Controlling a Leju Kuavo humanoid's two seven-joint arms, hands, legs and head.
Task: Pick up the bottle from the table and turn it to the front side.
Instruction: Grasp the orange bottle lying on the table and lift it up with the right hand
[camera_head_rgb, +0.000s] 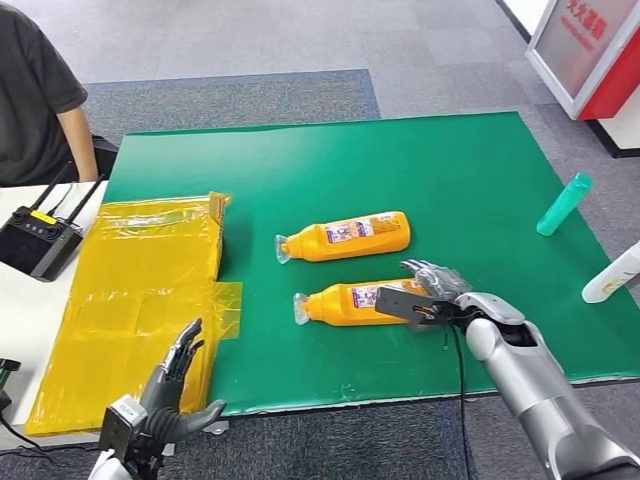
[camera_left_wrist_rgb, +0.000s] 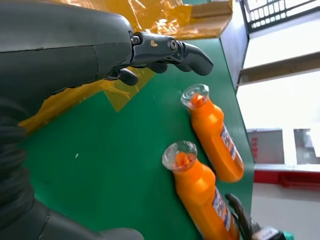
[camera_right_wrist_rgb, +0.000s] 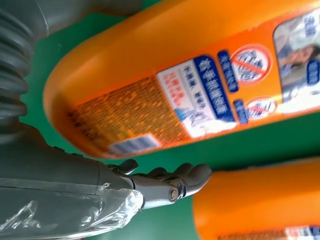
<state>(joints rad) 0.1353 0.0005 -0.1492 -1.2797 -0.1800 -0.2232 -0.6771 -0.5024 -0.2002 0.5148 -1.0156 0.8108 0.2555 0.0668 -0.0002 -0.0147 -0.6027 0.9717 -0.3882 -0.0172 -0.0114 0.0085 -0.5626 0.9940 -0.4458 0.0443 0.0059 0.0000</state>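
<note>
In the head view you see two orange bottles lying on their sides near the middle of the green tabletop (camera_head_rgb: 468, 180), clear caps pointing toward its left edge. The nearer orange bottle (camera_head_rgb: 349, 302) lies closer to the front edge, and the farther orange bottle (camera_head_rgb: 346, 237) lies just behind it, apart from it. Your right hand (camera_head_rgb: 426, 290) is at the base end of the nearer bottle with its fingers spread around that end; you cannot tell from here whether they grip it. Your left hand (camera_head_rgb: 175, 385) hovers at the front left corner, fingers apart and holding nothing, over a cardboard box wrapped in yellow tape. A teal bottle (camera_head_rgb: 564, 204) lies near the right edge, with a white bottle (camera_head_rgb: 613, 275) also at that edge. A black remote controller (camera_head_rgb: 34, 240) sits on a white table to the left, beside a seated person (camera_head_rgb: 34, 90). In the left wrist view the fingers (camera_left_wrist_rgb: 166, 50) stretch out straight above the green surface, clear of both capped bottles. In the right wrist view the fingers (camera_right_wrist_rgb: 177, 182) reach into the gap between the two orange bodies, under the printed back label (camera_right_wrist_rgb: 158, 107) of one; contact is unclear.
</note>
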